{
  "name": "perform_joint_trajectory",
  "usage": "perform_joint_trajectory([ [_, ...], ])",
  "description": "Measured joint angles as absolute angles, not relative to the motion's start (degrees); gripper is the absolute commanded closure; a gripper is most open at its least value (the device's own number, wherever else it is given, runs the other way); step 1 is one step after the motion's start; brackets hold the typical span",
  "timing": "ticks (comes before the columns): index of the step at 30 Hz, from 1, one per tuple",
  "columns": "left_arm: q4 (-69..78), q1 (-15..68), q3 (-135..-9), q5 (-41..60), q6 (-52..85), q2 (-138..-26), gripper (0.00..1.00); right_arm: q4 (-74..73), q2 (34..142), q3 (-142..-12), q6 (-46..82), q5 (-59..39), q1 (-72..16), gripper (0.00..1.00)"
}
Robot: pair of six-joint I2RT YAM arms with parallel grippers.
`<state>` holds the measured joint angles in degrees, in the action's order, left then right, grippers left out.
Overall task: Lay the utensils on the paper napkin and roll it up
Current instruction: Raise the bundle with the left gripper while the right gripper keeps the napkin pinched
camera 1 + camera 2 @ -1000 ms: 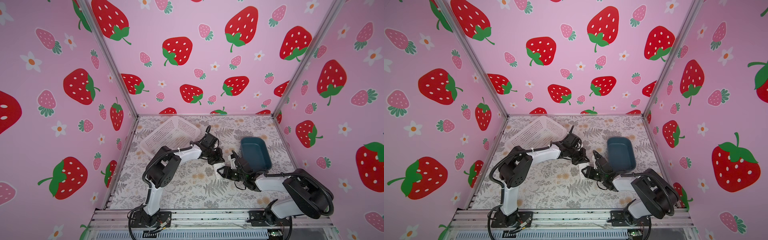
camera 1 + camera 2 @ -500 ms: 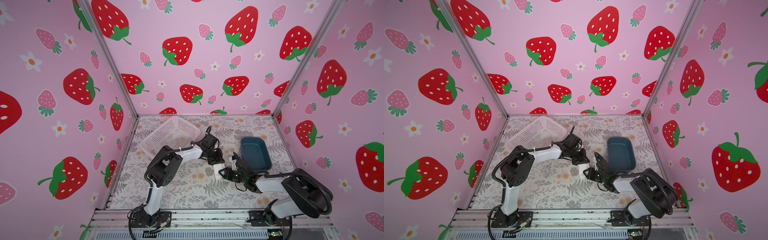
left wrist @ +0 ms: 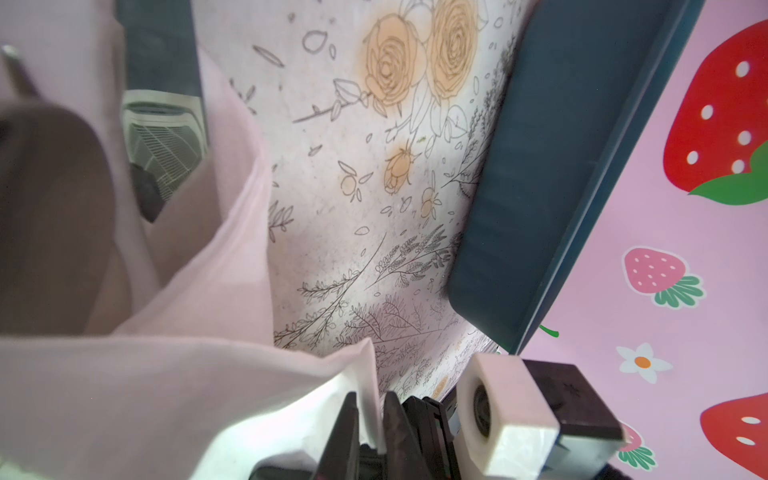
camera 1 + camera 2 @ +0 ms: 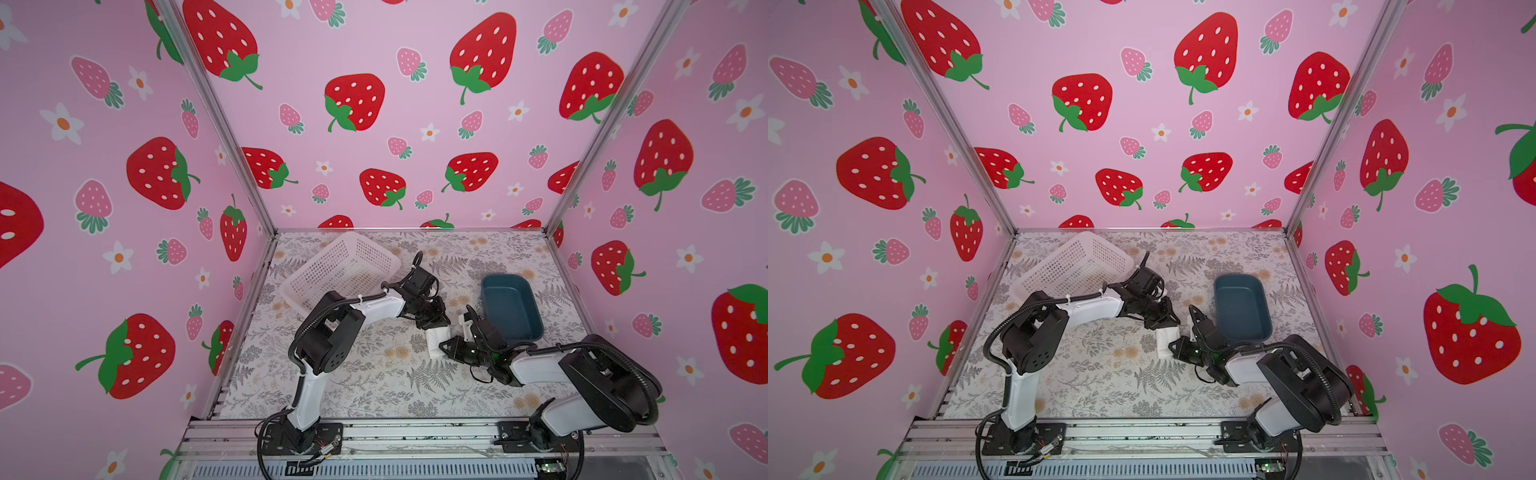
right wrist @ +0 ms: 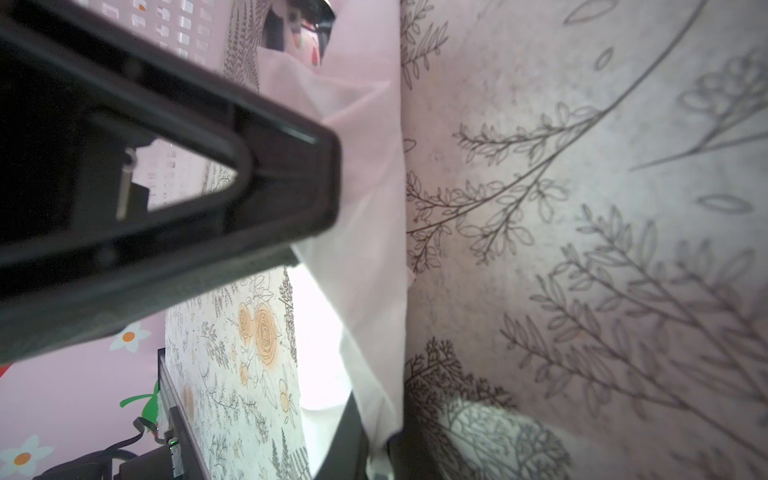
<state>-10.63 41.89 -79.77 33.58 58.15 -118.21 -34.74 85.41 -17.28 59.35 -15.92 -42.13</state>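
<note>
White paper napkin (image 4: 436, 343), edges clamped in left tool (image 3: 368, 417) and right tool (image 5: 376, 442), near tub (image 4: 512, 309)

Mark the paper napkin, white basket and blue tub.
paper napkin (image 4: 437, 344), in a top view, its middle.
white basket (image 4: 336, 270), in a top view, mesh wall.
blue tub (image 4: 512, 309), in a top view, bare floor.

No text, label, brand name, number or sign could be read on any surface in the top views or either wrist view.
</note>
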Motion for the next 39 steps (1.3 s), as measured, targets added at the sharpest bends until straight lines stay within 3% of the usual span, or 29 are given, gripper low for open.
perform_joint_trajectory([
  [6, -14.0, 41.8, -79.8, 32.9, 55.1, -115.1, 0.63, -34.8, 85.4, -17.3, 60.0, -15.9, -42.1, 0.91],
  [10, -15.8, 40.6, -79.5, 31.9, 52.6, -109.8, 0.59, -34.8, 85.4, -17.3, 60.0, -15.9, -42.1, 0.91],
  [13, -15.2, 38.0, -78.3, 31.8, 51.2, -106.3, 0.61, -34.8, 85.4, -17.3, 60.0, -15.9, -42.1, 0.91],
  [19, -13.6, 33.6, -74.3, 32.7, 50.9, -106.7, 0.74, -34.7, 85.5, -17.3, 60.0, -15.9, -42.1, 0.91],
  [39, -9.8, 34.3, -73.8, 35.8, 51.4, -117.3, 0.77, -34.2, 86.4, -18.3, 60.0, -16.6, -42.1, 0.91],
])
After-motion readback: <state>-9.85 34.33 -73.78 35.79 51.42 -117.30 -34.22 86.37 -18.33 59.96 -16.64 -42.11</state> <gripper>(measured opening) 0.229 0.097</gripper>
